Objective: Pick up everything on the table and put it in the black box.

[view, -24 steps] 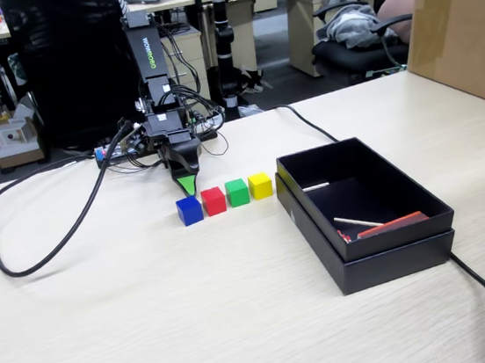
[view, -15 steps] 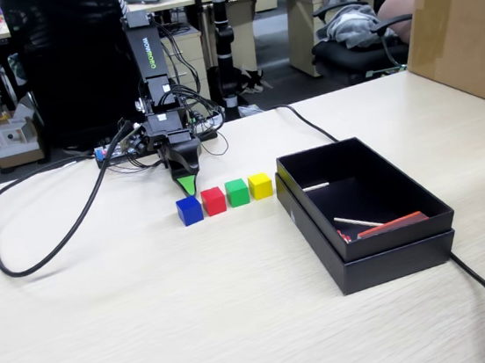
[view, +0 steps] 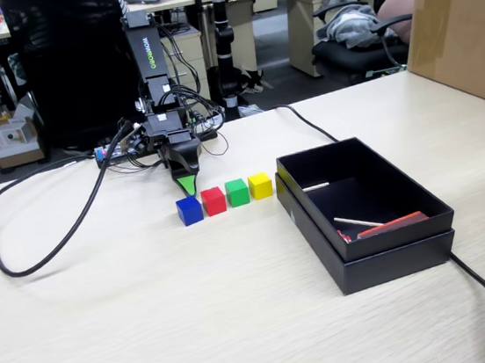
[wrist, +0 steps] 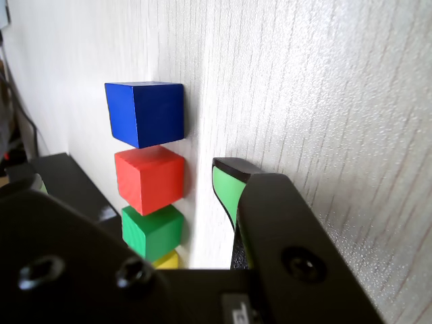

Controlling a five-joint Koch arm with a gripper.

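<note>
On the pale desk (view: pixel 153 316), the black box (view: pixel 385 257) sits nearest at right in the fixed view. Beyond it, blue cube (view: pixel 189 210), red cube (view: pixel 214 201), green cube (view: pixel 238 192) and yellow cube (view: pixel 261 185) line up. Behind them my claw (view: pixel 187 186) points down; I cannot tell its grip.

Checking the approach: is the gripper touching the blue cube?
Apart. The wrist view shows bare table between the gripper tip and the blue cube.

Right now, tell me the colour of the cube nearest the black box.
Yellow cube, clearest in the fixed view.
</note>
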